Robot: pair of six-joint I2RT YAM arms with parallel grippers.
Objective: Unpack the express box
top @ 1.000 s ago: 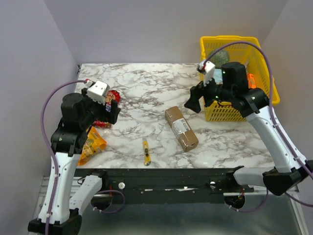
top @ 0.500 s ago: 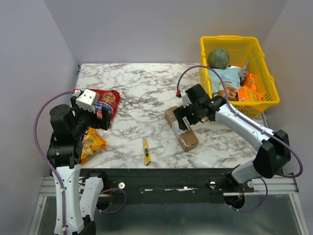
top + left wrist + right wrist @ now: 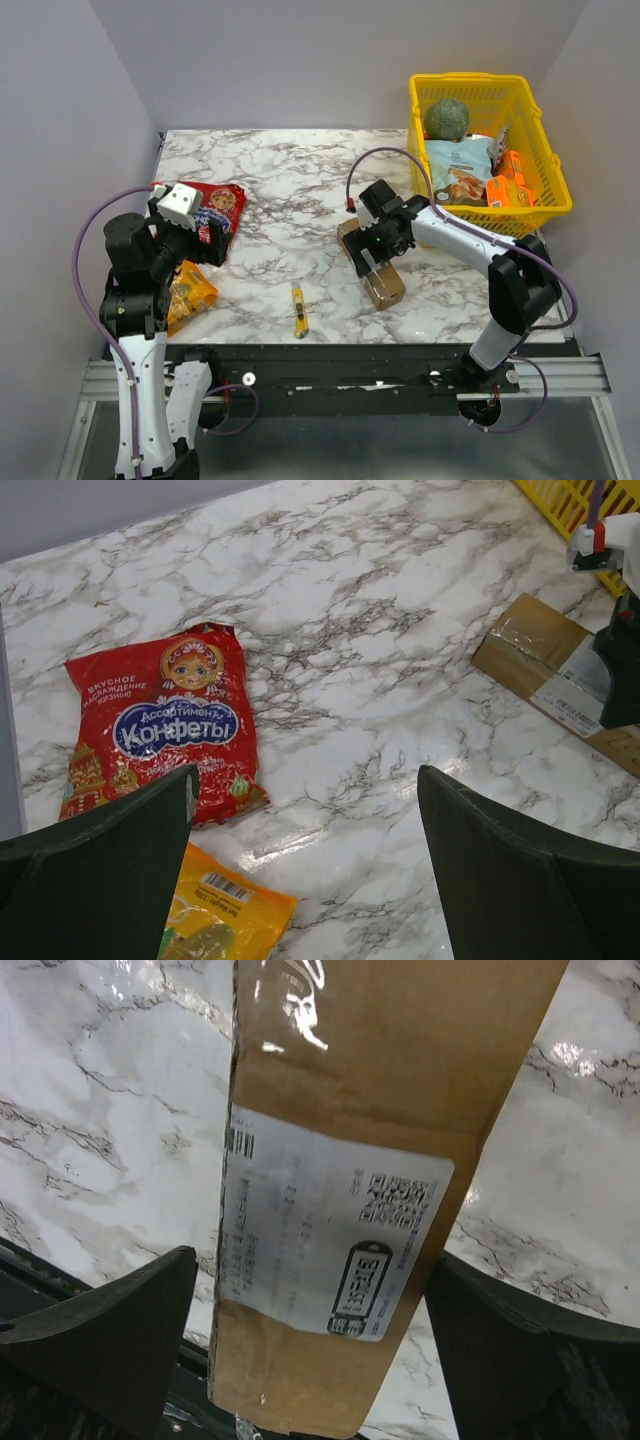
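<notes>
Right jaws spread over the express box [image 3: 385, 287], angled far-left to near-right

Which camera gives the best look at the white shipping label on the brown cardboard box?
Right wrist: the white shipping label on the brown cardboard box sits large and central. Top external shows it tiny; left wrist catches only part, at the frame's edge.

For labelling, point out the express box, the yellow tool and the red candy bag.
express box [image 3: 400, 1050], right wrist view, cardboard above label
yellow tool [image 3: 298, 308], top view, its middle
red candy bag [image 3: 172, 725], left wrist view, blue name band
</notes>
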